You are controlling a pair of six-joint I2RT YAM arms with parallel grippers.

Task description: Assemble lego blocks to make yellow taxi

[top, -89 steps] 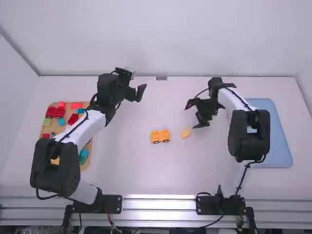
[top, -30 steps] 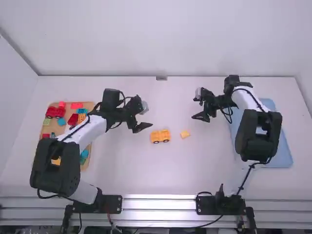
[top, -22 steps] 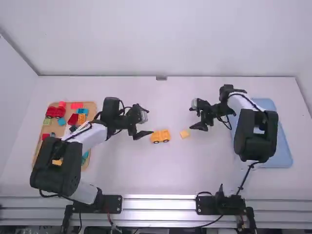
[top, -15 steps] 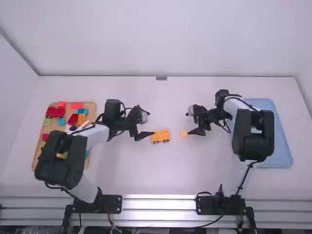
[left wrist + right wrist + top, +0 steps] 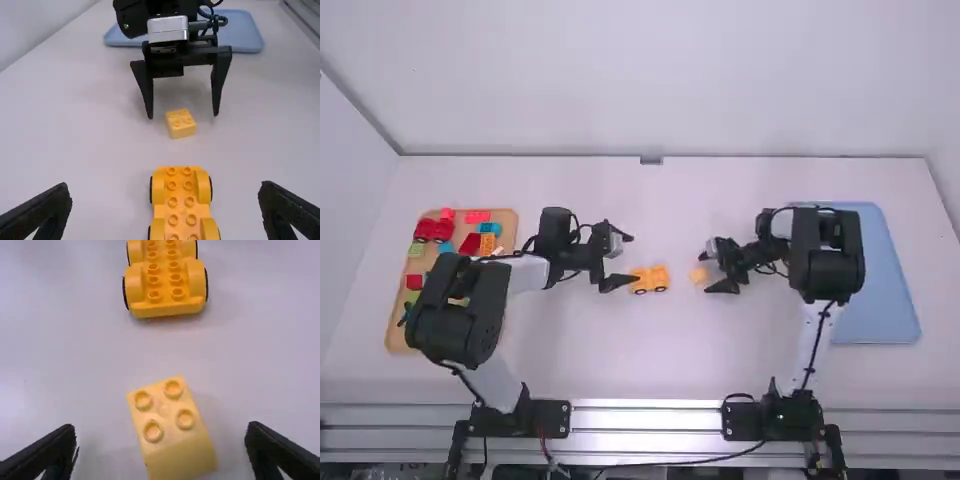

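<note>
In the high view my left gripper (image 5: 620,262) stands open at the left end of the yellow wheeled base (image 5: 649,279). Its open fingers (image 5: 165,212) in the left wrist view lie on either side of the yellow wheeled base (image 5: 181,202). My right gripper (image 5: 710,270) is low over the table, open, beside the small yellow block (image 5: 699,275). The right wrist view has that yellow block (image 5: 170,427), slightly turned, between the spread fingertips of the right gripper (image 5: 162,447). Block and wheeled base (image 5: 166,282) are apart on the table.
A wooden tray (image 5: 398,335) with several red, green, blue and orange blocks lies at the left, partly under the left arm. At the right, a blue tray (image 5: 890,290) sits partly beneath the right arm.
Both grippers have come down and toward the yellow pieces; the right one is now down at the small block. The left one has barely shifted in the last half second.
</note>
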